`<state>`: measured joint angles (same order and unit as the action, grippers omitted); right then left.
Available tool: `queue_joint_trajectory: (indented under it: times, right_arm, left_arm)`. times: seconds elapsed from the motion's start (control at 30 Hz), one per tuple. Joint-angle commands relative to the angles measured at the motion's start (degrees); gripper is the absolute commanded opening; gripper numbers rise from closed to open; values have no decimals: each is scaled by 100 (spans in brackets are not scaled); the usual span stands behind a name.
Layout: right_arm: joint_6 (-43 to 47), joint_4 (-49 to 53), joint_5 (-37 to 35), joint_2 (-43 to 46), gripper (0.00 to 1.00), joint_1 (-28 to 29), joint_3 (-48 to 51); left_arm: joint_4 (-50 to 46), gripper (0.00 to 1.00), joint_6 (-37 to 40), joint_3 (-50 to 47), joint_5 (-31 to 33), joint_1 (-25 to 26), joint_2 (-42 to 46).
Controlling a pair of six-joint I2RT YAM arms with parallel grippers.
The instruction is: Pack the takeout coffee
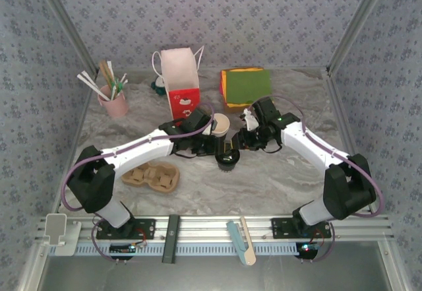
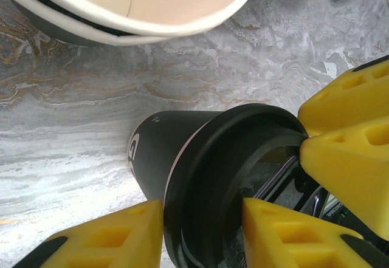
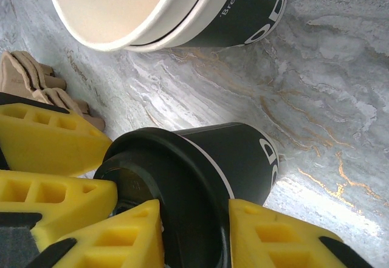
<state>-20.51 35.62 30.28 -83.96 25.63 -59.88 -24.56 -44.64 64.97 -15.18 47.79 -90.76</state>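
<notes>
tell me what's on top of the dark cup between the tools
A round black lid caps the dark cup. The lid hides the cup's inside, so contents cannot be seen.

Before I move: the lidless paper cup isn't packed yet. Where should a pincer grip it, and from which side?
Probably pinch the lidless paper cup at its white rim, from above, one finger inside, one outside: it stands upright, mouth open, and the lidded cup crowds its near side.
</notes>
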Motion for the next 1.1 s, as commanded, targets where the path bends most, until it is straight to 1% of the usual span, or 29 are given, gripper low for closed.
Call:
queue_joint_trajectory:
  times: [0.0, 0.03, 0.1, 0.23, 0.3, 0.37, 0.47, 0.63, 0.73, 0.87, 0.97, 1.07]
  right_arm:
    - [-5, 723, -358, -186, 34, 81, 125]
    - [16, 801, -372, -149, 36, 91, 20]
    - [68, 948, -399, -83, 45, 93, -174]
    - [134, 1140, -400, 67, 59, 114, -469]
    - [153, 1192, -418, 169, 62, 131, -470]
    - [153, 1194, -403, 273, 63, 128, -376]
    - [181, 1178, -263, 337, 63, 160, -170]
    - [170, 1081, -236, 283, 51, 288, 1]
    - [186, 1072, -242, 203, 46, 342, 53]
    - [206, 1089, -448, 101, 43, 376, 188]
    - [206, 1110, -576, 23, 38, 390, 296]
    - [208, 1089, -579, 74, 38, 390, 289]
  left_arm:
    - [-688, 37, 85, -176, 191, 121, -139]
    - [-714, 37, 96, -141, 208, 132, -122]
    - [-734, 38, 94, -101, 220, 125, -101]
    - [-717, 37, 87, -112, 228, 134, -146]
    - [-704, 37, 78, -116, 227, 140, -161]
    - [-699, 38, 85, -116, 227, 147, -144]
    - [-700, 37, 86, -108, 226, 143, -160]
    - [-691, 37, 90, -107, 208, 143, -186]
    - [-684, 37, 84, -107, 200, 148, -197]
    - [-669, 37, 84, -125, 200, 151, -203]
    - [-664, 37, 86, -132, 200, 143, -205]
    - [-723, 37, 104, -79, 216, 143, -195]
